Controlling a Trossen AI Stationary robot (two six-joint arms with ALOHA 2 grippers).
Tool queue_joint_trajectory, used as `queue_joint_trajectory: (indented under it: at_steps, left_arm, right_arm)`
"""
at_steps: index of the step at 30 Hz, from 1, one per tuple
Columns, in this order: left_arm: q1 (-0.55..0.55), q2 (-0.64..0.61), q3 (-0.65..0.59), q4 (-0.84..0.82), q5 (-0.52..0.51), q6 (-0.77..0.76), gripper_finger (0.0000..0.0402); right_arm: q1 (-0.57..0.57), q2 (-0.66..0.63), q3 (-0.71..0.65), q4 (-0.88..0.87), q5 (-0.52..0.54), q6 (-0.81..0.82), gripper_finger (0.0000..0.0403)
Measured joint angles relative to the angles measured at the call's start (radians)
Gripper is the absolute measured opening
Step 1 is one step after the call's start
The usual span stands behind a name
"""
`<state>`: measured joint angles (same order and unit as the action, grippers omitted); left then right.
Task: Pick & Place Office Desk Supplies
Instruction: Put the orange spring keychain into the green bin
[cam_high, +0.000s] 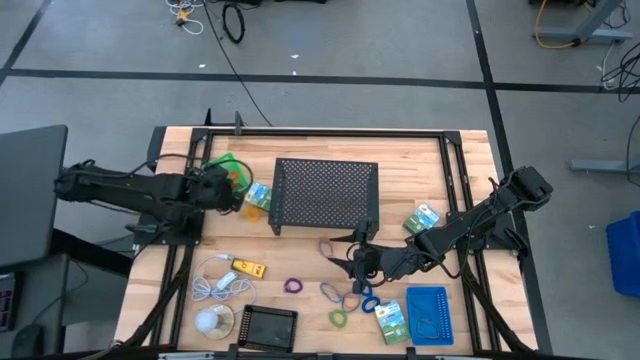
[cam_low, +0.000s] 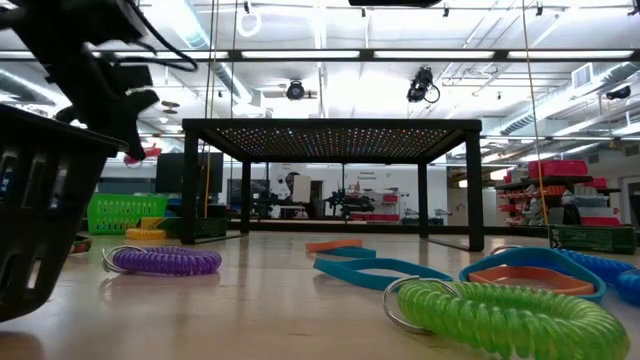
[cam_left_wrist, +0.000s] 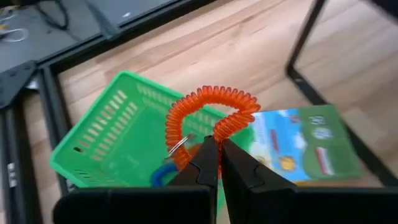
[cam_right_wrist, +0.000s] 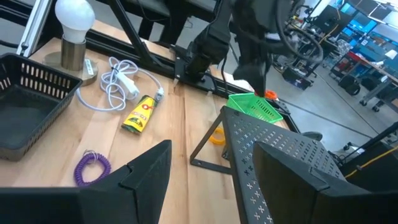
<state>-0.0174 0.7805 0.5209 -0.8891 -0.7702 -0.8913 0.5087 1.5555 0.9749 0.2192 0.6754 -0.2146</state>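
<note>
Left gripper (cam_left_wrist: 214, 155): fingers pinched together on an orange loop (cam_left_wrist: 208, 115), holding it up.
Orange loop: rises from the fingertips, above the green tray (cam_left_wrist: 112, 143).
Packet (cam_left_wrist: 301, 146): on the table just beyond the fingers, beside the tray.
Right gripper (cam_high: 358, 262): fingers partly open, holding nothing, well above the table.
Blue loops (cam_high: 362, 298): below those fingers.
Purple loop (cam_right_wrist: 92, 167): ahead of the right fingers.

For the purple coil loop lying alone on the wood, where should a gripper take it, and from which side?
The purple coil loop lies flat on the table, clear of its neighbours. Probably best taken from straight above, one finger inside the ring and one outside, closing across a single strand of the coil. The open right gripper is the nearer one; the left gripper is shut on an orange coil.
</note>
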Motion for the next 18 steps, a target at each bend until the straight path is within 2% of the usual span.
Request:
queue_joint_trajectory:
  at_steps: [8,12,18]
  left_arm:
    - [0.223,0.172,0.0,0.078,0.107,0.142,0.0007]
    - [0.326,0.216,0.0,0.131,0.187,0.253,0.0007]
    - [0.464,0.253,0.0,0.175,0.247,0.358,0.0007]
  right_arm:
    - [0.0,0.0,0.0,-0.007,-0.003,-0.003,0.0233]
    - [0.0,0.0,0.0,-0.013,-0.014,0.0,0.0233]
    - [0.0,0.0,0.0,-0.014,-0.02,0.0,0.0233]
